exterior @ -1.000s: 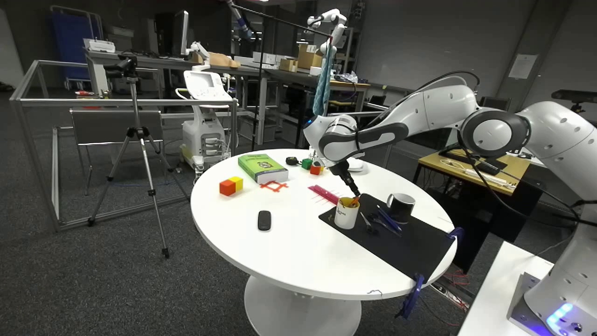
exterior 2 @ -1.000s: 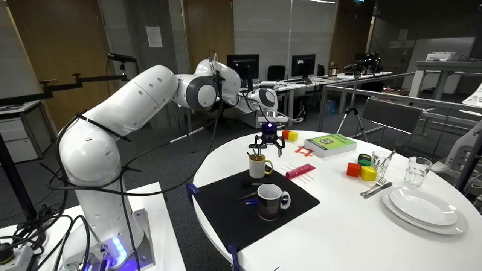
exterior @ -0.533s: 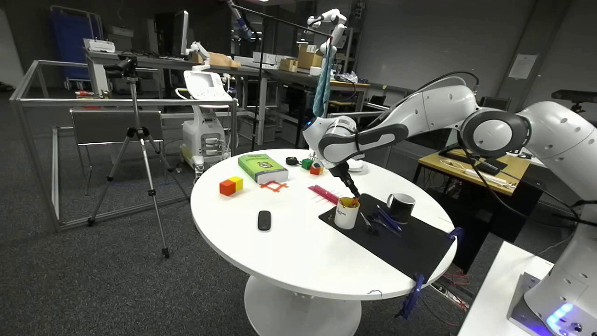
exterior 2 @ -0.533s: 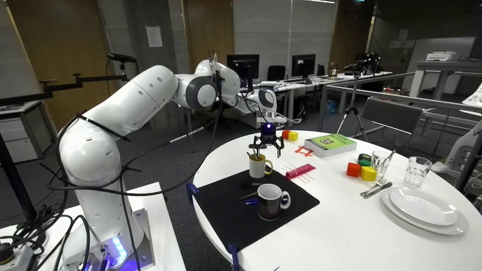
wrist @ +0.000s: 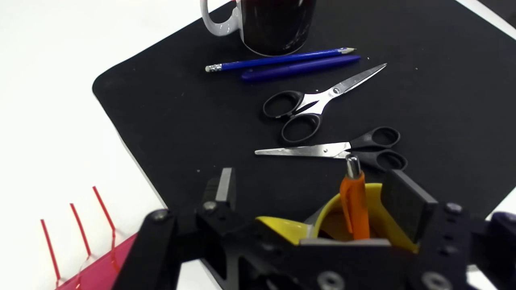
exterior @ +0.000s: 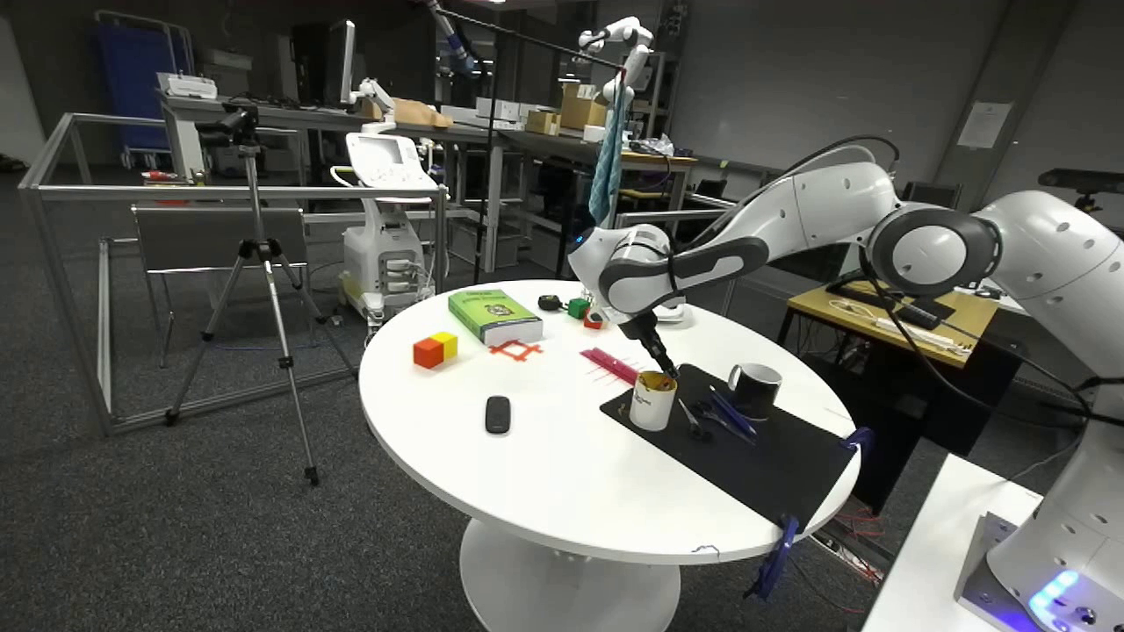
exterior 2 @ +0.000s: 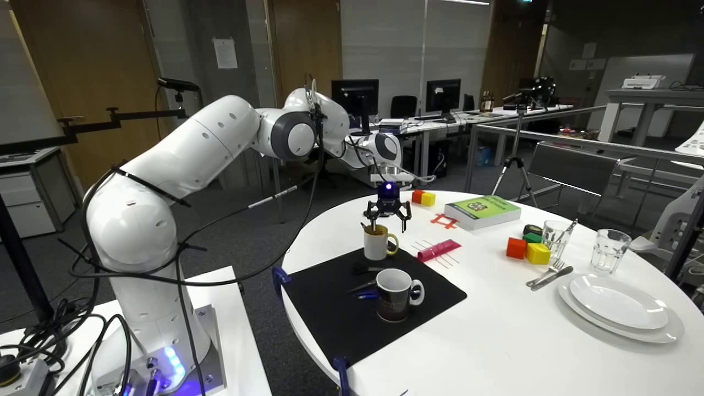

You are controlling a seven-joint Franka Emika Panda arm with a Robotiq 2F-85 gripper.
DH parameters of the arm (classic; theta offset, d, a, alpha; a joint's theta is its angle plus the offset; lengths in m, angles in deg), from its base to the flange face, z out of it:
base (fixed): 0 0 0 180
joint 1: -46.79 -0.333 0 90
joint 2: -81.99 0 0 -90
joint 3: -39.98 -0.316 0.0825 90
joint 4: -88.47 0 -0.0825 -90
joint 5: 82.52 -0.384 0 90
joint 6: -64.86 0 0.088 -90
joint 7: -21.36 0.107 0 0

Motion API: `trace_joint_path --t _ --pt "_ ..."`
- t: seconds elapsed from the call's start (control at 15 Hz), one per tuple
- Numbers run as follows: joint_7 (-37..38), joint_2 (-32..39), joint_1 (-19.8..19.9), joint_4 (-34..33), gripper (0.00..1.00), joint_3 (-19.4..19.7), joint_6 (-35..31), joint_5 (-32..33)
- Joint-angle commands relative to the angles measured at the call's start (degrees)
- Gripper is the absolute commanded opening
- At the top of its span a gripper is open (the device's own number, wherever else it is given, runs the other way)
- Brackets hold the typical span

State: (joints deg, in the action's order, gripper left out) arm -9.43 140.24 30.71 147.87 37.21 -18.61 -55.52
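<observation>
the black two-fingered gripper (exterior 2: 389, 224) hangs slightly lower than a second ago, jaws spread. between them in the wrist view, an orange pen (wrist: 357, 207) stands in a yellow-lined white cylindrical mug (exterior 2: 376, 246) on a black mat (exterior 2: 333, 300).

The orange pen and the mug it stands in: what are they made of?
The orange pen seems smooth plastic, being one solid colour; its gleaming silver end suggests metal. The mug looks like glazed ceramic: smooth walls, white outside, yellow inside.
</observation>
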Motion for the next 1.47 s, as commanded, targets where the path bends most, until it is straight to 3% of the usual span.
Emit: trace_joint_path --t 0.0,0.6,1.4 --pt "2.4 -1.8 -0.4 2.4 0.68 0.1 0.5 -0.3" --pt "4.3 -1.6 -0.8 2.3 0.01 0.1 1.3 -0.5" --pt "4.4 -2.8 -1.0 1.9 0.04 -0.6 2.5 -1.9"
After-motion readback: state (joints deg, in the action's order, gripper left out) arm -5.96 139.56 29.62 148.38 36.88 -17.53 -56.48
